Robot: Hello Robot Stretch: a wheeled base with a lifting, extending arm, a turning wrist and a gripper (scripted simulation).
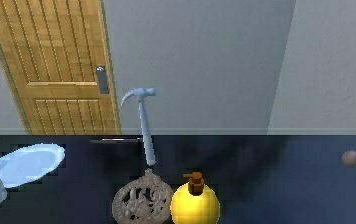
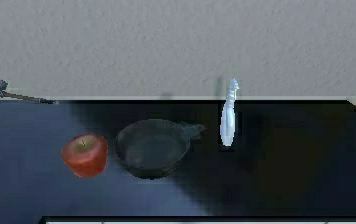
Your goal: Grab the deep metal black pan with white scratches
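Observation:
A deep black pan (image 2: 154, 148) with pale scuffs sits on the dark countertop (image 2: 286, 170) in the middle of the arm side view. Its short handle points up and to the right. A red apple (image 2: 85, 154) lies close beside it on the left.
A pale blue upright utensil (image 2: 228, 113) stands right of the pan, and a grey metal piece (image 2: 6, 94) pokes in at the left edge. In the forward view the counter carries a grey hammer (image 1: 144, 120), a yellow pump bottle (image 1: 195, 200), an ornate brown piece (image 1: 139, 200), a white dish (image 1: 26, 163) and a small brown ball (image 1: 350, 158). A wooden door (image 1: 56, 60) stands behind.

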